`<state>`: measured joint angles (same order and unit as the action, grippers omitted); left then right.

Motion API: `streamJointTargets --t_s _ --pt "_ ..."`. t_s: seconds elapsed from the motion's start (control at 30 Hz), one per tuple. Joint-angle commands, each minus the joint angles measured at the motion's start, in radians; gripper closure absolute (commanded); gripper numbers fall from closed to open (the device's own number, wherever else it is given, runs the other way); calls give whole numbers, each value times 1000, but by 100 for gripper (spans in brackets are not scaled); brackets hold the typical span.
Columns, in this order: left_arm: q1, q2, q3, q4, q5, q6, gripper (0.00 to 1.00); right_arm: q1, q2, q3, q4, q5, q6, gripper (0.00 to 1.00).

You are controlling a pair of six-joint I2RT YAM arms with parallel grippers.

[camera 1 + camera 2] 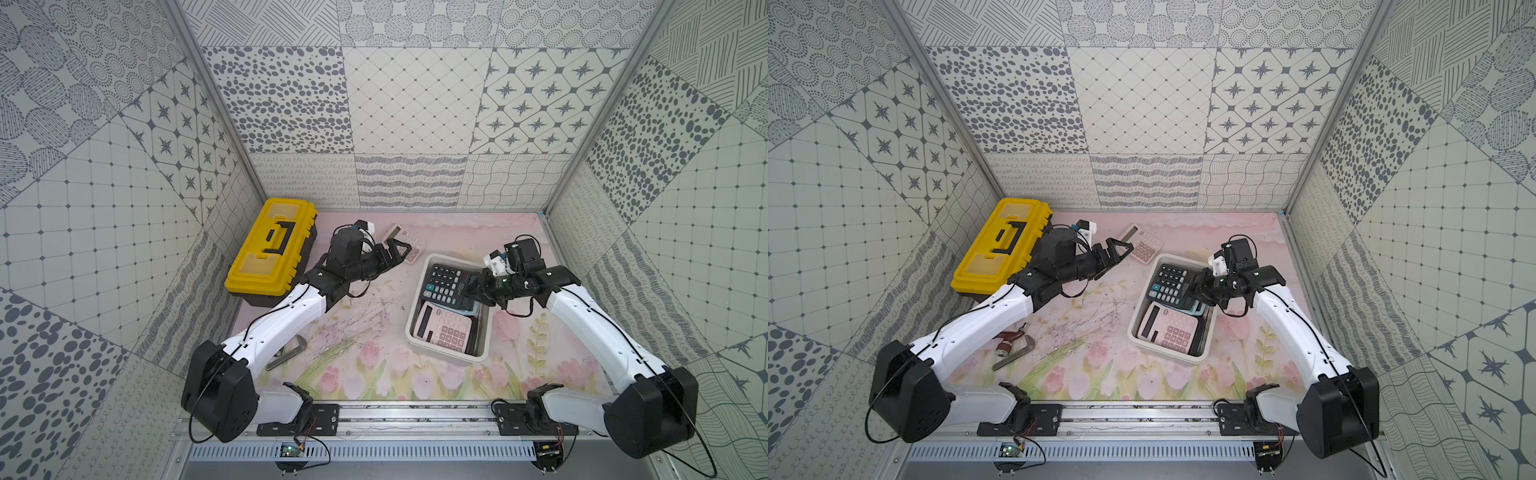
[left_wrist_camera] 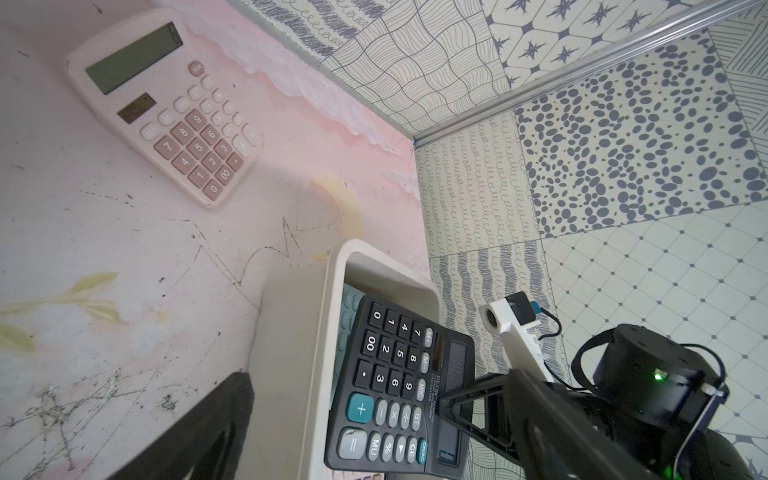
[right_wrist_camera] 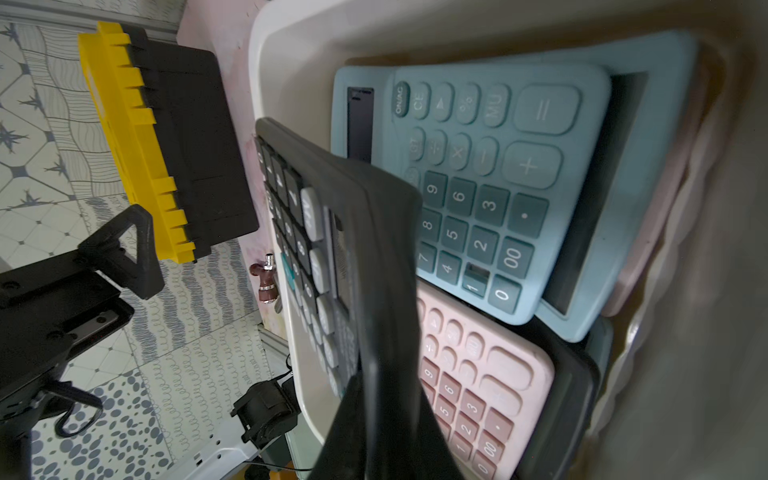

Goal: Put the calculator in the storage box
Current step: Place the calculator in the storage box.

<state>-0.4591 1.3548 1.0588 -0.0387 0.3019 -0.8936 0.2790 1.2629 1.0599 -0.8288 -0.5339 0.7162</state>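
both top views: find the black calculator [image 1: 444, 282] pinched at its display end in the right gripper [image 1: 471, 291], hanging tilted over the far half of the white storage box [image 1: 446, 352]. note the boxed pink calculator [image 1: 446, 330] filling the near half. read the step in hand as lowering and letting go. note the left gripper [image 1: 1119, 249] spread wide and empty, just beside a loose pink calculator [image 1: 1144, 245] on the mat [image 1: 1092, 324], clear of the yellow toolbox [image 1: 1000, 245]

left wrist view: see the display end of the black calculator [image 2: 395, 382] lapping across the long wall of the storage box [image 2: 291, 353]. best to slide it toward the middle of the box before release, to avoid parking an edge on the rim

right wrist view: spot the blue calculator [image 3: 478, 187] lying right under the black calculator [image 3: 316, 249], with the boxed pink calculator [image 3: 469, 395] alongside. cannot tell whether black and blue touch yet. flatten the tilt, ease down onto the blue keys, only then part the jaws, and lift straight up to avoid dragging the stack
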Motion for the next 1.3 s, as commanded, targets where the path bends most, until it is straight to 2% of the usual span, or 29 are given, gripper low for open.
streamJointTargets --t_s 0.0,0.3,0.43,0.57,0.67,0.93,1.1,1.17,1.27 --pt "20 -6 -11 -25 15 43 0 6 26 53 0 60 -40 100" --pt "39 -1 -18 -19 33 35 0 9 102 63 52 65 -32 100" --pt "40 -2 -20 -15 34 32 0 9 105 66 53 89 -39 90" --pt "40 1 -20 -18 31 33 0 6 95 64 51 95 -44 72" --pt "42 9 -17 -20 32 33 0 -1 84 61 49 95 -47 65" --pt "50 41 20 -64 31 40 0 -51 39 87 -12 100 -92 61" --pt "81 110 107 -154 31 111 0 -104 -3 101 -39 91 -116 58" --pt "103 152 156 -200 31 153 1 -118 -21 104 -41 80 -121 49" --pt "134 219 224 -238 26 224 1 -132 -42 109 -41 56 -131 42"
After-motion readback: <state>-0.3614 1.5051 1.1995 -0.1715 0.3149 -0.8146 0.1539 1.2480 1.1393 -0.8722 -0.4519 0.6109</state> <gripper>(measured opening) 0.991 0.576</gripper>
